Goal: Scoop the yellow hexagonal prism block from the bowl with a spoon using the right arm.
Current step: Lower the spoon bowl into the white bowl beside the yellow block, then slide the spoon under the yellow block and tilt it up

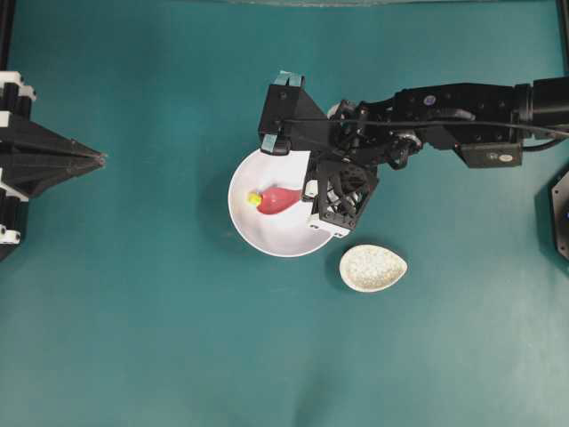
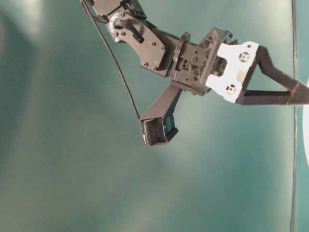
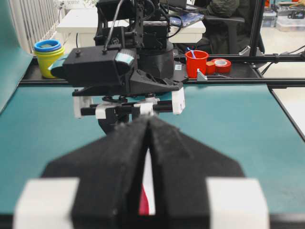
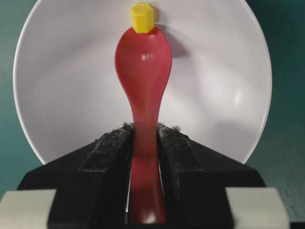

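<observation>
Right pincer (image 4: 145, 143) clamped on spoon (image 4: 143, 62) handle, scoop inside bowl (image 4: 57, 95). Block (image 4: 142, 17) touching scoop's far tip, not yet aboard. Left pincer (image 3: 148, 143) closed, idle far left. Risk: pushing block ahead up the wall instead of sliding under; tilting could spill it.

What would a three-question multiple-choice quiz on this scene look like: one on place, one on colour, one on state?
1. Where is the block?
A. at the spoon's tip, in the bowl
B. in the speckled dish
C. on the table

2. What colour is the spoon?
A. blue
B. red
C. white

3. What are the right fingers doing?
A. hanging open
B. clamping the bowl's rim
C. gripping the spoon's handle

Key: 1 A, the block sits against the scoop's tip inside the bowl. 2 B, the scoop shows glossy red. 3 C, the handle runs between both fingers.
</observation>
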